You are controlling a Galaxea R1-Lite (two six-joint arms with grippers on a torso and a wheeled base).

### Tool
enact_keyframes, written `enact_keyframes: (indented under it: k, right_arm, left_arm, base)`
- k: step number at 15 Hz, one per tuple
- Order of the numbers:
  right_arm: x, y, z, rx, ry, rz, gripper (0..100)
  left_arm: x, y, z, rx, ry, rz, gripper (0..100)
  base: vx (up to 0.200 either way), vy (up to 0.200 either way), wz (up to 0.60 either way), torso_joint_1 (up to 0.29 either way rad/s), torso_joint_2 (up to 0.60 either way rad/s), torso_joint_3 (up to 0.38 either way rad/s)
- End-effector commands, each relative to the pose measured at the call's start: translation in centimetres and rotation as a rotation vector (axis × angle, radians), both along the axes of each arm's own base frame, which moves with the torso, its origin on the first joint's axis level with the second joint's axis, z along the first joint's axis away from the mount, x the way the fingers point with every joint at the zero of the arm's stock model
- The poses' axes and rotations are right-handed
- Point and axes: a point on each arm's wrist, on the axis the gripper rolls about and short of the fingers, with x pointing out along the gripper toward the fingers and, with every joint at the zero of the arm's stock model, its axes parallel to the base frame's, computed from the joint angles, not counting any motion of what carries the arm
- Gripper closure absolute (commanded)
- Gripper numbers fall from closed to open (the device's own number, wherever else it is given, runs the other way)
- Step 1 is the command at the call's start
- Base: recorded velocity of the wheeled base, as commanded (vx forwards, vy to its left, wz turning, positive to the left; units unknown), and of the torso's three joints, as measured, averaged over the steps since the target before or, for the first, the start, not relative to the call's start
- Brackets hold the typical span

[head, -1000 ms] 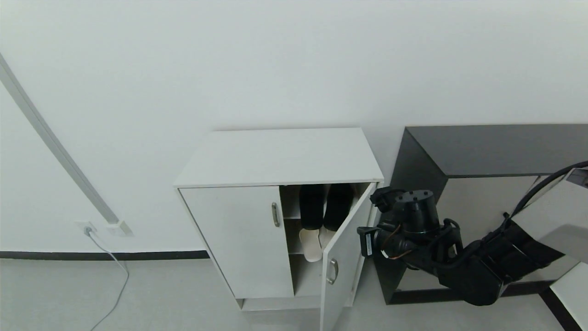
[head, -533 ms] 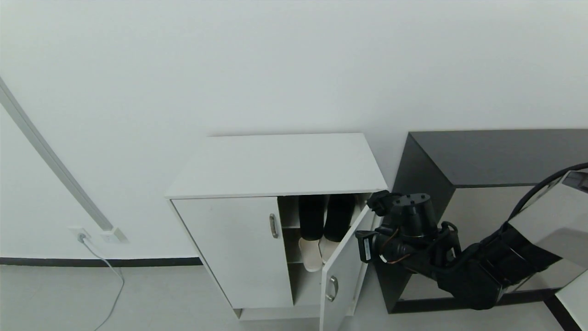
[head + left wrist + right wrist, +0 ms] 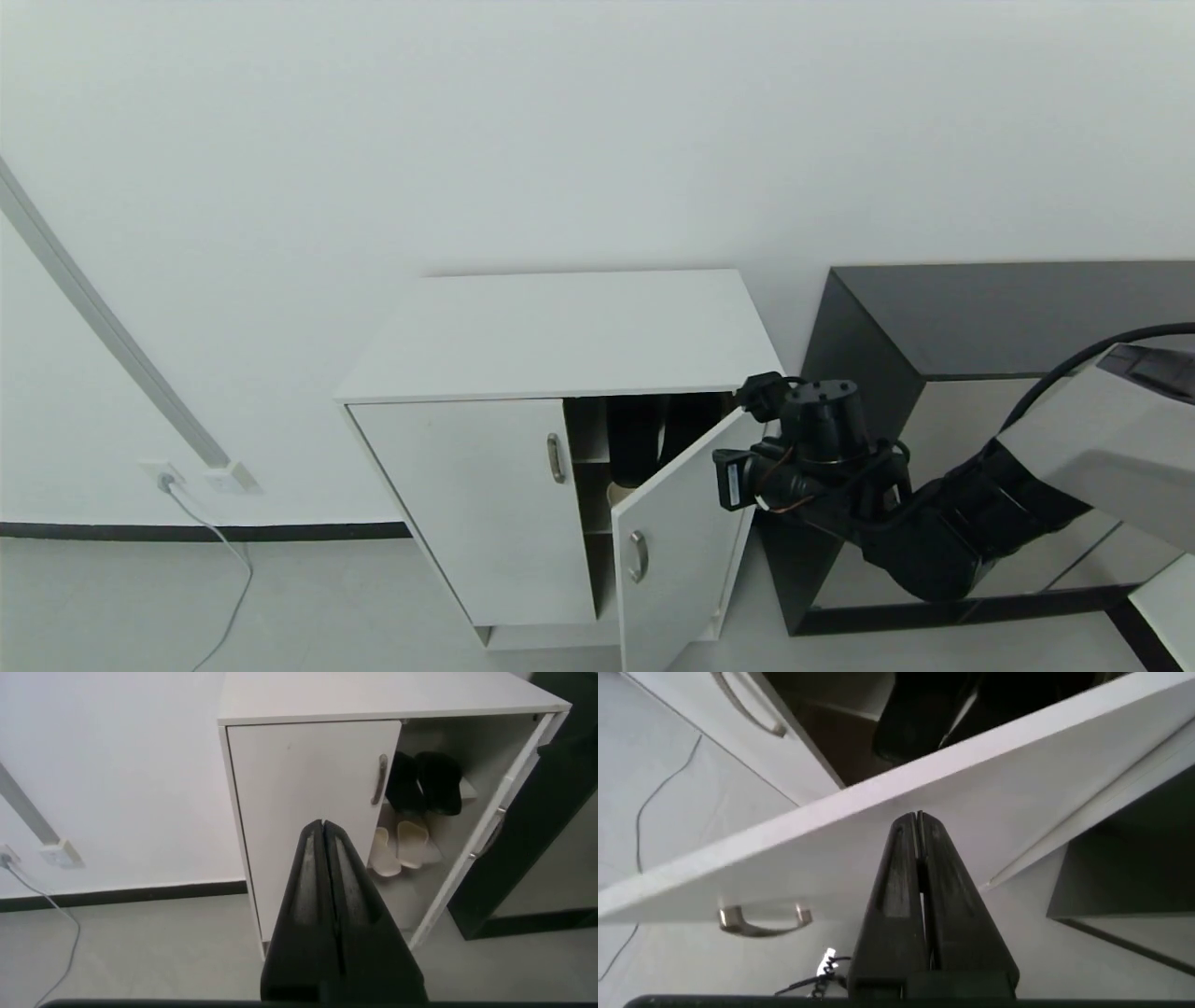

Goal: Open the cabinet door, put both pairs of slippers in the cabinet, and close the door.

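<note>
Pincer first: my right pincer [image 3: 920,817] is pressed closed with nothing in it, tips laid flat against the outer face of the right door [image 3: 681,532], up near the door's top edge. In the head view it sits at about 3 o'clock of that door. My left pincer [image 3: 323,826] is likewise closed on nothing and hangs well back from the cabinet [image 3: 560,331], facing its front. Both pairs look stowed: the black slippers [image 3: 425,779] are on the upper shelf, with the pale slippers [image 3: 402,845] on the shelf at 6 o'clock of them, toes inward. I judge we are on the last step, closing up, and roughly halfway through the swing. The right door stands at an angle, its handle [image 3: 638,556] swung out toward 7 o'clock, with a dark wedge of opening between it and the shut left door [image 3: 476,504]. The next move calls for a steady push toward 9 o'clock, following the hinge arc so the tips don't skate off the smooth panel. I would ease off as the door edge meets the frame, and check that no slipper heel sticks out to block it.
</note>
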Motion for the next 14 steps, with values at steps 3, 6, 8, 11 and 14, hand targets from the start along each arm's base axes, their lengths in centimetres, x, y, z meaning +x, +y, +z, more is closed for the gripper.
enact_keyframes:
  k: [3, 6, 8, 11, 14]
  right_arm:
    - [1.6, 0.4, -0.8, -0.013, -0.016, -0.072, 100]
    - [2.2, 0.8, -1.4, -0.011, -0.029, -0.091, 100]
    - [2.7, 0.8, -1.7, -0.004, -0.039, -0.099, 100]
    - [3.4, 0.5, -2.0, -0.002, -0.043, -0.114, 100]
    - [4.3, 0.2, -2.1, -0.001, -0.055, -0.144, 100]
  left_arm:
    - [0.0, 0.0, 0.0, 0.0, 0.001, 0.0, 100]
    - [0.0, 0.0, 0.0, 0.0, 0.001, 0.0, 100]
    - [0.0, 0.0, 0.0, 0.0, 0.001, 0.0, 100]
    - [0.0, 0.0, 0.0, 0.0, 0.001, 0.0, 100]
    - [0.0, 0.0, 0.0, 0.0, 0.001, 0.0, 100]
  base:
    - [0.0, 0.0, 0.0, 0.0, 0.0, 0.0]
    - [0.0, 0.0, 0.0, 0.0, 0.0, 0.0]
    - [0.0, 0.0, 0.0, 0.0, 0.0, 0.0]
    - [0.0, 0.0, 0.0, 0.0, 0.0, 0.0]
    - [0.0, 0.0, 0.0, 0.0, 0.0, 0.0]
